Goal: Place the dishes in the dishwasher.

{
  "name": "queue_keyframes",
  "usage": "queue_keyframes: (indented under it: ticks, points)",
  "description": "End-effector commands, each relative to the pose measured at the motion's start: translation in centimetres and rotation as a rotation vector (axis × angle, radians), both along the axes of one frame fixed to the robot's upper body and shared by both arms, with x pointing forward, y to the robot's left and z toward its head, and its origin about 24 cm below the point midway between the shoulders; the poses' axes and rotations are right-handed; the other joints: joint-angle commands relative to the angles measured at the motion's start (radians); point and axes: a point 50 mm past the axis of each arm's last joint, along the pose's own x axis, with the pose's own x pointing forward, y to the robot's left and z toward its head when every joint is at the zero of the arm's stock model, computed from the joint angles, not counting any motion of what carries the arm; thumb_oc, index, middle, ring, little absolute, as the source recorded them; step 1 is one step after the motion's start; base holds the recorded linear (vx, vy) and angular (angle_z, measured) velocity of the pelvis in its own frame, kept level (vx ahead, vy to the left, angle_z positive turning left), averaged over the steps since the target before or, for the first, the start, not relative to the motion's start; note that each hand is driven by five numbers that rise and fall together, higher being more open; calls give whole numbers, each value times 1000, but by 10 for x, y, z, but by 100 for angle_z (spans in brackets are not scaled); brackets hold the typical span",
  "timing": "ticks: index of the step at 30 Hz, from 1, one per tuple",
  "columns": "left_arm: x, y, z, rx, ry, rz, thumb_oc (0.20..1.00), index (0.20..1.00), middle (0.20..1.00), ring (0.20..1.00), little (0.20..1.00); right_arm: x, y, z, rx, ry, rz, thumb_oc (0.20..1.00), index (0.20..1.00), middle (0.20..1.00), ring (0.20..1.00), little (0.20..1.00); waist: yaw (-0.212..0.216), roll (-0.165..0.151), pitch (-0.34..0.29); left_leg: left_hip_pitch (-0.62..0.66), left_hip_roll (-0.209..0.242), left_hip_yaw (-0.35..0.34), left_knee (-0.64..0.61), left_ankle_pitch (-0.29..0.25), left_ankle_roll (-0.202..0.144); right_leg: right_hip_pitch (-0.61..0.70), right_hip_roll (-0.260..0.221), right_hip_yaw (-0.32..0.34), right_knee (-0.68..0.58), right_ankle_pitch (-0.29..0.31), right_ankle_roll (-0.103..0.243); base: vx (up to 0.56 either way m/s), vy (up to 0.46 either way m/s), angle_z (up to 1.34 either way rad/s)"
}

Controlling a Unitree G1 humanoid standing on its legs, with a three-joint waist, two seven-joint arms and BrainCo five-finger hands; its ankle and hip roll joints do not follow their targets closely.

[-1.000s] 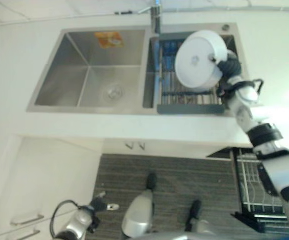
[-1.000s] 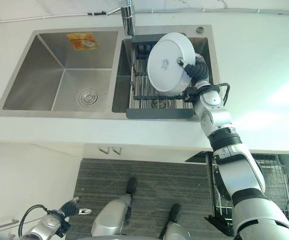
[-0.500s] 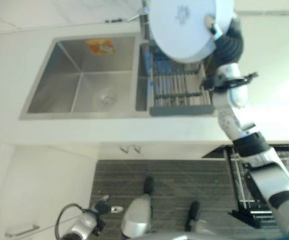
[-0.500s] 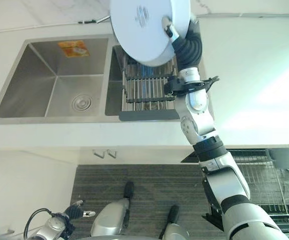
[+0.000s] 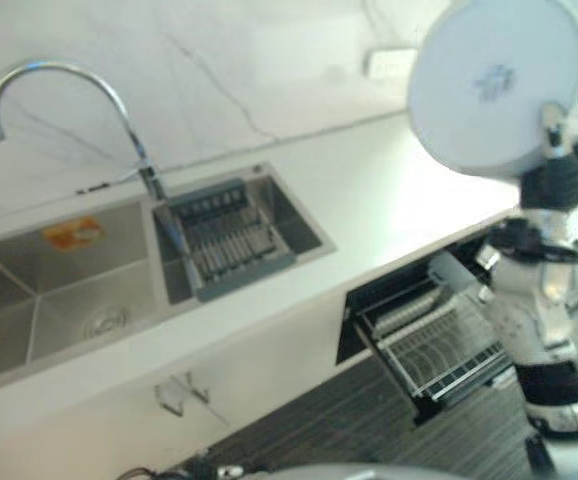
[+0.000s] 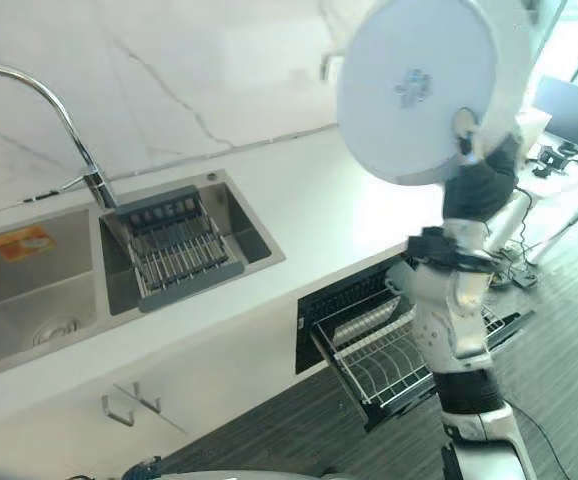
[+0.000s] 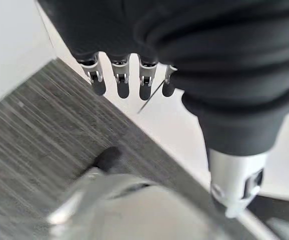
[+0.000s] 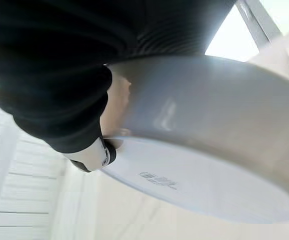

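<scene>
A white round bowl (image 6: 417, 88) is held high in the air, its underside facing me, above and to the right of the counter. My right hand (image 6: 479, 178) is shut on its rim, the thumb (image 8: 95, 156) pressed on the base. The same bowl (image 5: 499, 85) sits up near the top right in the left eye view. Below it the dishwasher's wire rack (image 6: 384, 350) is pulled out from under the counter, open. My left hand (image 7: 129, 80) hangs low over the dark floor, fingers straight and holding nothing.
A double steel sink (image 6: 39, 290) lies at the left of the white counter (image 6: 329, 215), with a dark drying rack (image 6: 174, 250) in its right basin and a curved tap (image 6: 59, 110) behind. Cupboard handles (image 6: 129, 405) show under the sink. Dark striped floor lies in front.
My right hand has lifted the bowl from over the sink's drying rack and carried it up and to the right. The camera has swung up and right, so the dishwasher rack shows more fully.
</scene>
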Motion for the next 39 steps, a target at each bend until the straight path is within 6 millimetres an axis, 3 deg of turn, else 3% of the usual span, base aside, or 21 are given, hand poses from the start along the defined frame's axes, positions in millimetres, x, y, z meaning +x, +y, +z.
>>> queue_keyframes:
  ticks: [1,7,12,13,15,16,23,30,36,39]
  points:
    - [2,7,1,51,12,-86,1000,1000,1000,1000,1000,-9,-16,43,44,-240,31,200,200,200,200,200,19,3,26,15,-24,-74,45,-121,57,-22,-40,-50,101,-39,8,14,-98,-33]
    - [10,0,2,24,-17,-117,1000,1000,1000,1000,1000,-15,-46,13,99,-129,-77,200,200,200,200,200,-15,12,28,23,-18,-62,51,-127,57,-34,-36,-31,118,-43,4,-7,-77,-22]
    - [14,-7,2,12,-19,-137,1000,1000,1000,1000,1000,-12,-61,-24,204,21,-198,200,200,200,200,200,-22,22,36,19,-16,-70,47,-122,51,-37,-36,-36,106,-36,4,-7,-57,4]
    - [16,-7,3,15,-17,-141,1000,1000,1000,1000,1000,-9,-63,-39,241,88,-206,200,200,200,200,200,-21,28,47,6,-15,-78,55,-119,49,-46,-37,-39,112,-36,2,-72,-54,2]
    - [21,-5,5,17,-23,-138,1000,1000,1000,1000,1000,-3,-61,-51,259,149,-206,200,200,200,200,200,-14,36,65,-12,-14,-93,63,-114,47,-59,-38,-44,122,-37,-2,-77,-43,3]
    - [22,-4,5,-8,-22,-58,1000,1000,1000,1000,1000,0,-61,-62,287,186,-205,200,200,200,200,200,-7,41,81,-24,-14,-107,67,-107,46,-65,-39,-48,126,-36,-5,-31,-35,4]
    - [43,-7,10,-29,-88,-26,1000,1000,1000,1000,1000,4,-64,-79,366,223,-294,200,200,200,200,200,11,60,136,-91,-15,-146,100,-88,39,-121,-47,-56,171,-39,-14,-64,-7,12]
    - [63,-4,16,-17,-154,-39,1000,1000,1000,1000,1000,8,-63,-113,414,342,-320,200,200,200,200,200,24,71,190,-146,-23,-181,107,-67,39,-164,-47,-60,189,-35,-21,-73,2,7]
    - [74,-1,19,-44,-189,32,1000,1000,1000,1000,1000,15,-61,-147,480,568,-330,200,200,200,200,200,35,73,217,-172,-29,-194,98,-55,41,-185,-45,-64,195,-33,-23,-51,10,8]
    - [78,0,21,-54,-198,63,1000,1000,1000,1000,1000,18,-56,-150,438,622,-336,200,200,200,200,200,41,69,223,-181,-30,-197,99,-51,40,-189,-45,-67,201,-33,-25,-33,3,6]
